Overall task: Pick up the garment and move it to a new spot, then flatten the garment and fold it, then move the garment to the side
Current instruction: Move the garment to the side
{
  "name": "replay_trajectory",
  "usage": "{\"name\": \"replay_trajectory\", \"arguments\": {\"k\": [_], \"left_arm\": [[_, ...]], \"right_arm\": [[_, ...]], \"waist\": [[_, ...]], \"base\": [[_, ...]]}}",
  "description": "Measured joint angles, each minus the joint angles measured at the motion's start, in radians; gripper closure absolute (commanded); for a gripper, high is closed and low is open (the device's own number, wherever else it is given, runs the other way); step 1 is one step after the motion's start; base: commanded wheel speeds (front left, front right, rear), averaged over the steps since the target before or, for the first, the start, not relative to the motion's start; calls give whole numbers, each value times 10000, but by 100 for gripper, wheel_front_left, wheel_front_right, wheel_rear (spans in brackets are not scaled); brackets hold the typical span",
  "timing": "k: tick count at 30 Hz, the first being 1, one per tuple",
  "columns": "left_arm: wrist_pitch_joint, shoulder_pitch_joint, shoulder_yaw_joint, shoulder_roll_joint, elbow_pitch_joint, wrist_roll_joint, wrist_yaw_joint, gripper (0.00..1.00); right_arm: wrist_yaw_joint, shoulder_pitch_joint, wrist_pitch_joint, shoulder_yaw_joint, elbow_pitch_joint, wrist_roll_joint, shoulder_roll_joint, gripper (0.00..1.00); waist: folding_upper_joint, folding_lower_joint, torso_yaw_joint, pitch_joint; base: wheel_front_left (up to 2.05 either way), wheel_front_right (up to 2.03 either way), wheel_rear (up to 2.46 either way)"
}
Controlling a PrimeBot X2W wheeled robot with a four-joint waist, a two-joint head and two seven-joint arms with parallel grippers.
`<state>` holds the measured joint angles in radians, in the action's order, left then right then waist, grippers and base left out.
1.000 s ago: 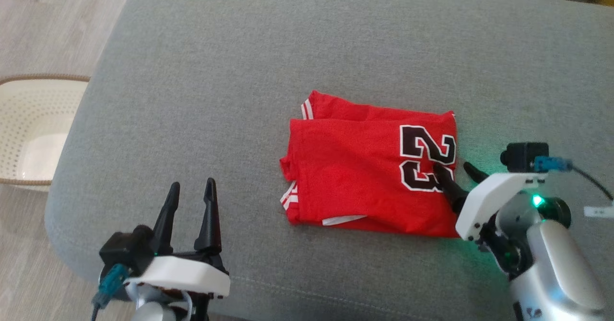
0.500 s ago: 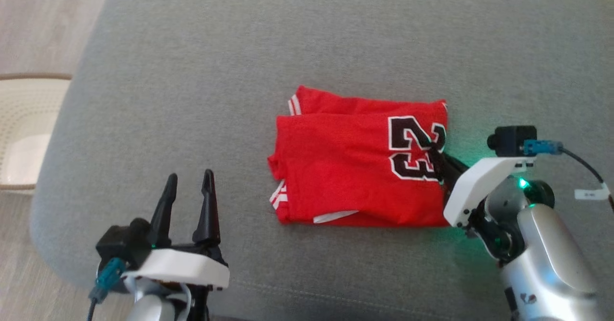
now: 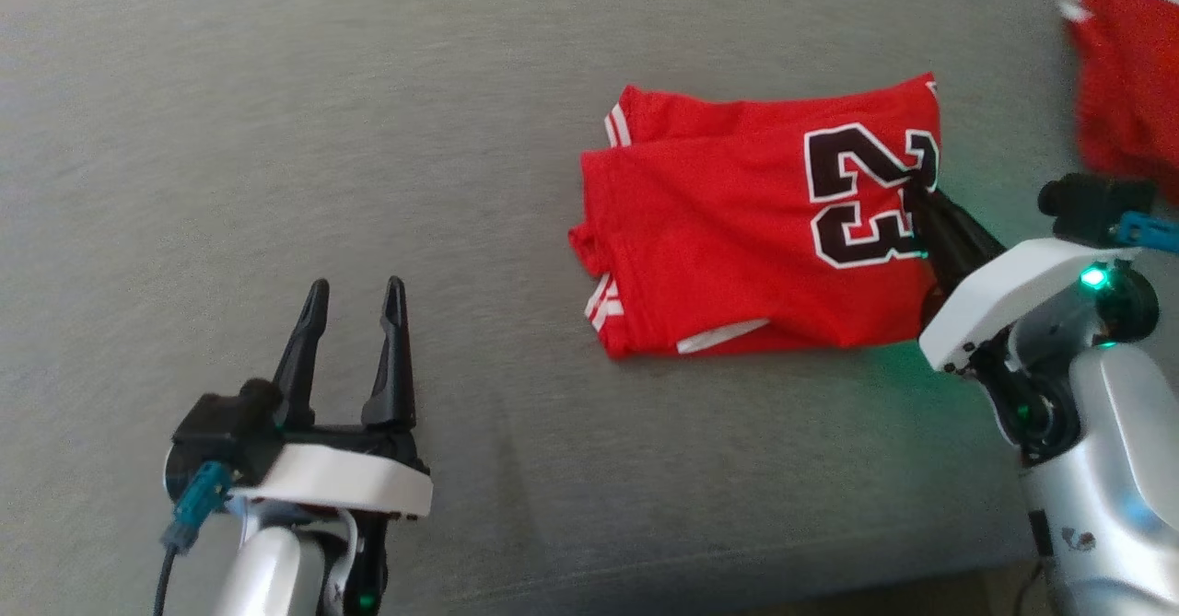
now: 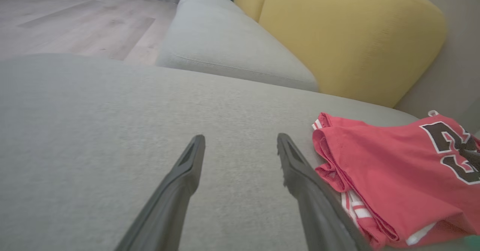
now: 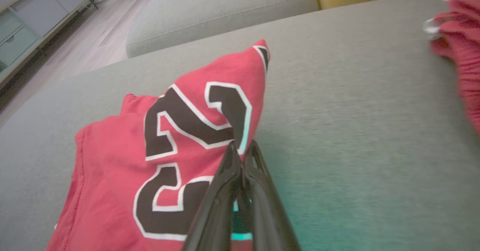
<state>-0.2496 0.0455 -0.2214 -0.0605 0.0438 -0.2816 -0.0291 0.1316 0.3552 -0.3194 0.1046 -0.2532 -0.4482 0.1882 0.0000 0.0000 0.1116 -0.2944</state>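
1. Left pincer (image 3: 356,284), dark tapered fingers spread, hovers at 7 o'clock over the grey woven sofa cushion (image 3: 368,119).
2. Right pincer (image 3: 914,188) pinches the folded red jersey garment (image 3: 728,229) at its 3 o'clock edge, beside its black 23.
3. Crumpled red cloth (image 3: 1128,91) lies at 1 o'clock.

The second red cloth (image 3: 1128,73) lies at the upper right corner of the head view, blurred and cut by the top and right edges, so its kind cannot be told. In the right wrist view it is also blurred and cut by the right edge. The jersey (image 4: 378,168) runs off the right edge of the left wrist view, which cuts its number; in the right wrist view the bottom edge cuts it. The right gripper (image 5: 243,148) hides the pinched fold between its closed fingers.
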Motion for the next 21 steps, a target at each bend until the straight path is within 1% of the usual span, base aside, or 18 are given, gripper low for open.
{"name": "replay_trajectory", "arguments": {"k": [4, 5, 7, 8, 12, 16, 21], "left_arm": [[12, 74, -33, -115, -31, 169, 35, 0], [35, 92, -79, -244, -67, 203, 38, 0], [132, 138, -140, -330, -105, 255, 38, 0], [132, 138, -140, -330, -105, 255, 38, 0], [290, 239, -236, -374, -311, 267, 40, 0], [383, 237, -245, -476, -443, 267, 31, 0], [468, 229, -270, -550, -539, 267, 21, 0]], "right_arm": [[0, -6, 236, -121, 199, 17, -169, 100], [0, -10, 316, -109, 251, 79, -259, 100], [0, -12, 395, -115, 290, 96, -336, 100], [0, -12, 395, -115, 290, 96, -336, 100], [0, -23, 564, -98, 311, 96, -504, 100], [0, -23, 650, -107, 291, 98, -533, 100], [0, 16, 836, -163, 201, 203, -545, 100]], "waist": [[0, 0, 1070, -177], [0, 0, 1585, -261], [0, 0, 2065, -335], [0, 0, 2065, -335], [0, 0, 2843, -478], [0, 0, 3251, -596], [0, 0, 3104, -578]], "base": [[0, 0, 0], [0, 0, 0], [0, 0, 0], [0, 0, 0], [0, 0, 0], [0, 0, 0], [0, 0, 0]]}}
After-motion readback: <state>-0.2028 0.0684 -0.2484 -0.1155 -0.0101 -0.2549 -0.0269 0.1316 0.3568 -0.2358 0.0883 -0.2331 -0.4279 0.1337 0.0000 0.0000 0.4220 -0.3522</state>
